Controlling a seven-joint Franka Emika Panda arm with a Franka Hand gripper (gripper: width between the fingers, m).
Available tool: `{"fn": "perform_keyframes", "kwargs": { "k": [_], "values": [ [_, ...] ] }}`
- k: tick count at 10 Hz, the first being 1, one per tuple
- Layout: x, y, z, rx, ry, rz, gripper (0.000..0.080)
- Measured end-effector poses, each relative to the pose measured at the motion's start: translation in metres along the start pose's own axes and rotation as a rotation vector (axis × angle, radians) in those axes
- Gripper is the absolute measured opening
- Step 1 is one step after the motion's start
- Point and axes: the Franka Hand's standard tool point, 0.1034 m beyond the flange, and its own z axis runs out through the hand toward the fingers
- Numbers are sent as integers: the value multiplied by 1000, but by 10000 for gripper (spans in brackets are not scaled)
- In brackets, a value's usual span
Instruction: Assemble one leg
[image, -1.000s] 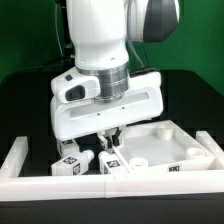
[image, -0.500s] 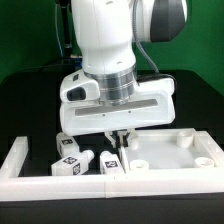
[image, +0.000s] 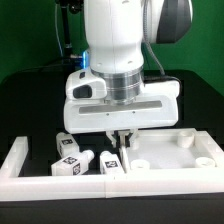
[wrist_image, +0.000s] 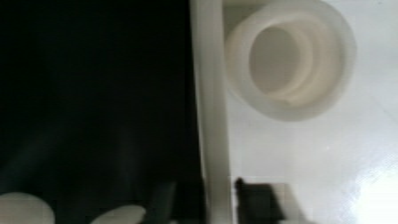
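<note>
Three white legs with black-and-white tags lie on the black table: one (image: 110, 163) just below my gripper, two more (image: 70, 166) (image: 67, 147) toward the exterior view's left. The large white panel (image: 175, 150) lies to the exterior view's right. My gripper (image: 120, 137) is low over the panel's left edge, above the nearest leg, and holds that edge between its fingers. Its jaws stand a little apart. In the wrist view the panel (wrist_image: 338, 150) shows a round socket (wrist_image: 294, 60), and one dark finger (wrist_image: 263, 196) is over the panel near its edge. The other finger is lost against the dark table.
A white raised border (image: 20, 160) runs along the front and the exterior view's left of the work area, close to the legs. Pale blurred shapes (wrist_image: 111, 214) show at the wrist view's edge. Black table lies behind the arm.
The arm has moved slightly toward the exterior view's right, staying near the panel's left edge. The panel has turned square with the border; the legs have hardly moved.
</note>
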Motion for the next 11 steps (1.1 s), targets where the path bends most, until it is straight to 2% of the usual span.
{"fn": "perform_keyframes", "kwargs": {
  "k": [1,2,3,4,5,6,8,11],
  "values": [
    [0,0,0,0,0,0,315],
    [0,0,-1,3,-3,4,315],
    [-2,2,-8,16,-16,20,497],
    [-4,8,-16,23,-26,-2,598],
    [-5,20,-26,26,-25,-20,598],
    [-9,26,-33,26,-18,-28,639],
    [-17,54,-31,18,-16,-101,646],
    [-16,52,-31,19,-16,-94,649]
  ]
}}
